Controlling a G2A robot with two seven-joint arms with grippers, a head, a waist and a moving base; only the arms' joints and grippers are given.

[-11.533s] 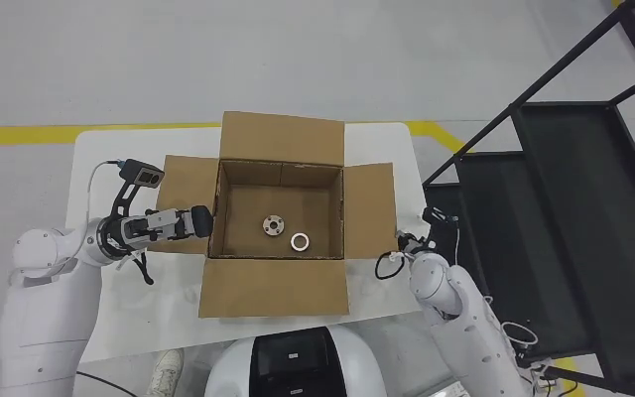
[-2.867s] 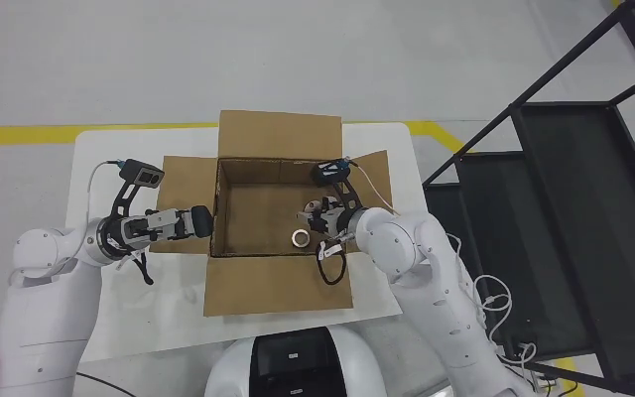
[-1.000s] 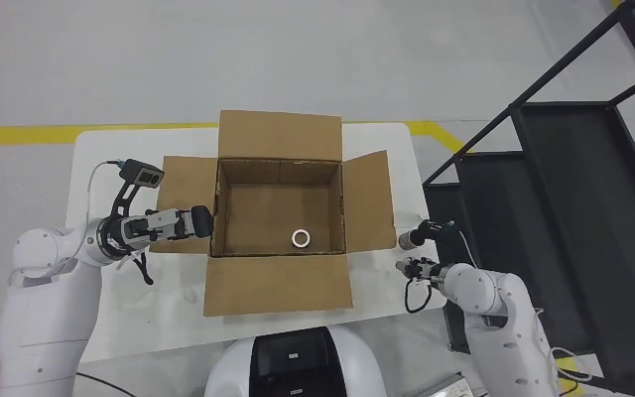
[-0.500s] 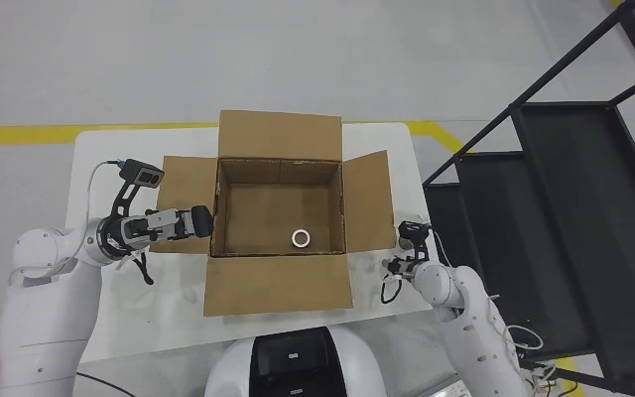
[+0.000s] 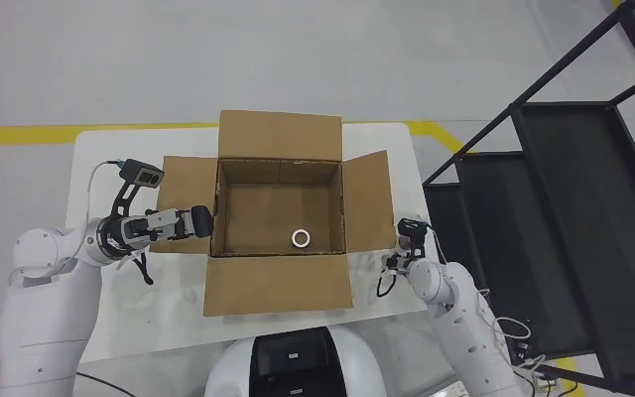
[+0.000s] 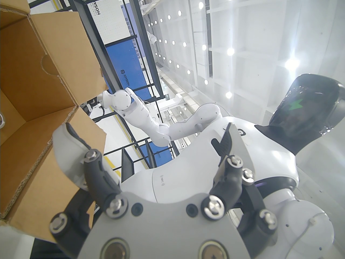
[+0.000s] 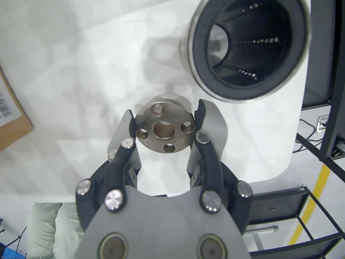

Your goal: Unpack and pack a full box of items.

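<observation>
An open cardboard box (image 5: pixel 281 223) stands in the middle of the white table (image 5: pixel 129 159). A white ring (image 5: pixel 301 237) lies on its floor. My right gripper (image 7: pixel 165 114) is shut on a round metal flange (image 7: pixel 165 129) with several holes, held just above the table. In the top view the right gripper (image 5: pixel 402 260) is beside the box's right flap (image 5: pixel 369 203). A large cylindrical bearing (image 7: pixel 245 38) lies on the table close to the flange. My left gripper (image 5: pixel 201 220) is at the box's left flap (image 6: pixel 40 146); the gripper (image 6: pixel 145 133) stands open, one finger against the cardboard.
A black metal rack (image 5: pixel 536 198) stands right of the table, close to the right arm. The table's right edge (image 7: pixel 293 136) runs near the bearing. A yellow floor line (image 5: pixel 99 131) passes behind the table.
The flange has left the box floor in my right gripper. Over the last second the right arm has barely moved beside the right flap. The left arm is still.
</observation>
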